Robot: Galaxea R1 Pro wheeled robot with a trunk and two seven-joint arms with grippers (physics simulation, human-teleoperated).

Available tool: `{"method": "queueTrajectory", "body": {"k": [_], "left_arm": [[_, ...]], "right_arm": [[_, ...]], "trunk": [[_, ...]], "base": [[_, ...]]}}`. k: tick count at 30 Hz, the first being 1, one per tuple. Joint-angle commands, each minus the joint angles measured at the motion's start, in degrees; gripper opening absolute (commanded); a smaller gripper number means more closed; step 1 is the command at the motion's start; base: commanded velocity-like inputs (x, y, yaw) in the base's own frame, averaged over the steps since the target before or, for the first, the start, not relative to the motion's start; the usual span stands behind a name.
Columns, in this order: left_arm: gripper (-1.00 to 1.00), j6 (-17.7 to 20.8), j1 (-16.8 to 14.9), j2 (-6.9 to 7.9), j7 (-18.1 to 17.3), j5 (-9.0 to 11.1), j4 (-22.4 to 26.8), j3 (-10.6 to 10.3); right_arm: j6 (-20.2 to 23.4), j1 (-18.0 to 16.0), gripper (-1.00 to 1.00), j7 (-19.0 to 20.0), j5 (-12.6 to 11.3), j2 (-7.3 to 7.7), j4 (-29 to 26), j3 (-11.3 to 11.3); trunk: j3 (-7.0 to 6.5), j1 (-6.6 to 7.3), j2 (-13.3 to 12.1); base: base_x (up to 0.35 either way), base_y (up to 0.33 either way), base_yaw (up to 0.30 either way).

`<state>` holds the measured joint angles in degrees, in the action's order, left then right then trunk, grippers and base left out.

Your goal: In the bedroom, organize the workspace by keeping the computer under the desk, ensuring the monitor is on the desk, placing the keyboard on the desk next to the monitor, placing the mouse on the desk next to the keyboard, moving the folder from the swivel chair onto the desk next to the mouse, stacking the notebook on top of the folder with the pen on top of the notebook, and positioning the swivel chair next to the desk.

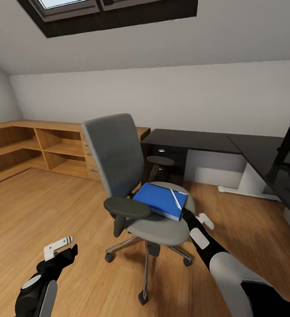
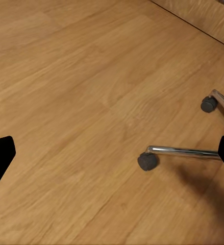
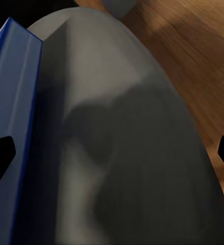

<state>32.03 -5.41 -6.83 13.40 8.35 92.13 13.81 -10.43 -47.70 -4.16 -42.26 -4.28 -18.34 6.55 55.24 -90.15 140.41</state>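
The swivel chair [image 1: 118, 163] stands mid-room on the wood floor, its grey back to the left. The blue folder [image 1: 159, 200] lies flat on its seat with a thin light pen [image 1: 176, 199] on top. My right gripper [image 1: 195, 217] is open at the seat's front right corner beside the folder. In the right wrist view the grey seat [image 3: 127, 143] spans the open right gripper [image 3: 112, 153], with the folder's edge [image 3: 15, 102] to one side. My left gripper [image 1: 63, 250] hangs open, low over the floor. The black-topped desk [image 1: 193, 138] runs along the right. Notebook, keyboard, mouse and computer are out of view.
Low light-wood shelves [image 1: 39, 145] line the back left wall. The desk's drawer unit [image 1: 161, 152] sits behind the chair, a white desk leg [image 1: 250, 180] further right. A black upright shape [image 1: 288, 141] is cut off at the desk's right. Chrome chair legs and a castor [image 2: 147, 161] are near my left gripper [image 2: 112, 158].
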Motion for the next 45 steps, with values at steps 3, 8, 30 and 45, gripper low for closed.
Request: {"method": "queueTrajectory", "body": {"k": [3,8,30,45], "left_arm": [[1.0,0.22,-0.04,-0.03,0.31,0.61,0.07,0.03],[1.0,0.22,-0.04,-0.03,0.31,0.56,0.07,0.0],[1.0,0.31,-0.04,-0.03,0.4,0.52,0.07,-0.01],[1.0,0.31,-0.04,-0.03,0.4,0.52,0.07,0.07]], "right_arm": [[-0.35,-0.03,1.0,-0.06,-0.38,-0.02,-0.03,0.05],[-0.38,-0.03,1.0,-0.06,-0.33,-0.02,-0.12,0.05],[-0.31,-0.03,1.0,-0.06,-0.37,-0.02,-0.12,-0.03],[-0.36,-0.03,1.0,-0.04,-0.37,-0.02,-0.05,0.0]], "trunk": [[0.06,0.01,0.02],[0.06,0.01,0.02],[0.06,0.01,0.02],[0.06,0.01,0.02]], "base": [[0.193,0.0,0.063],[0.319,-0.055,0.242],[0.143,-0.046,0.16],[-0.164,0.0,0.0]]}}
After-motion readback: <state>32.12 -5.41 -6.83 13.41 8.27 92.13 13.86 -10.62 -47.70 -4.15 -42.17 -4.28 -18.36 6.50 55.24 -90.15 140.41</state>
